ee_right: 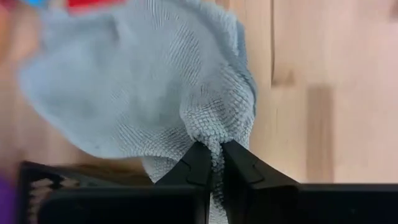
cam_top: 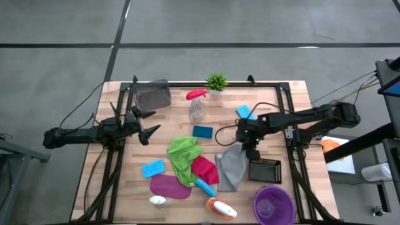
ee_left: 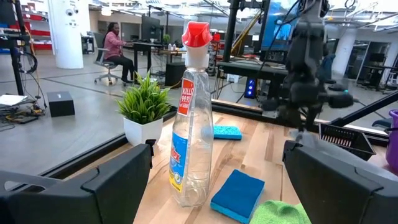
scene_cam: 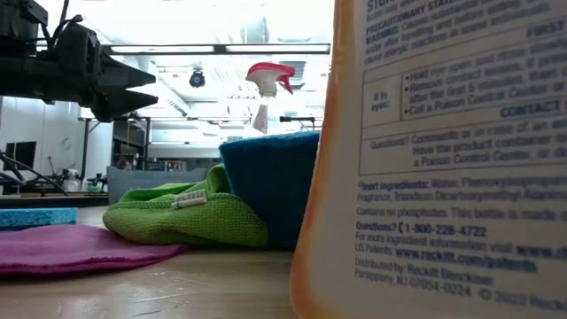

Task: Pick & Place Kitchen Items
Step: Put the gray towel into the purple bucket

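Two arms up | right gripper (ee_right: 214, 163) jaws clenched on soft grey woven cloth (ee_right: 143, 81), mid-bench right of centre | I'm mid-pickup; next lift clear, carry to a drop spot | left gripper (cam_top: 145, 122) jaws released, hovering bench's left.

Bare table (cam_top: 169, 122) lies before my left gripper (cam_top: 149, 122); the clear spray bottle (cam_top: 197, 107) and blue sponge (cam_top: 202, 132) stand beyond it, blocking a straight pass.

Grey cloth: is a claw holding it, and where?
Yes. The right gripper pinches the grey cloth at a bunched edge; the left gripper holds nothing.
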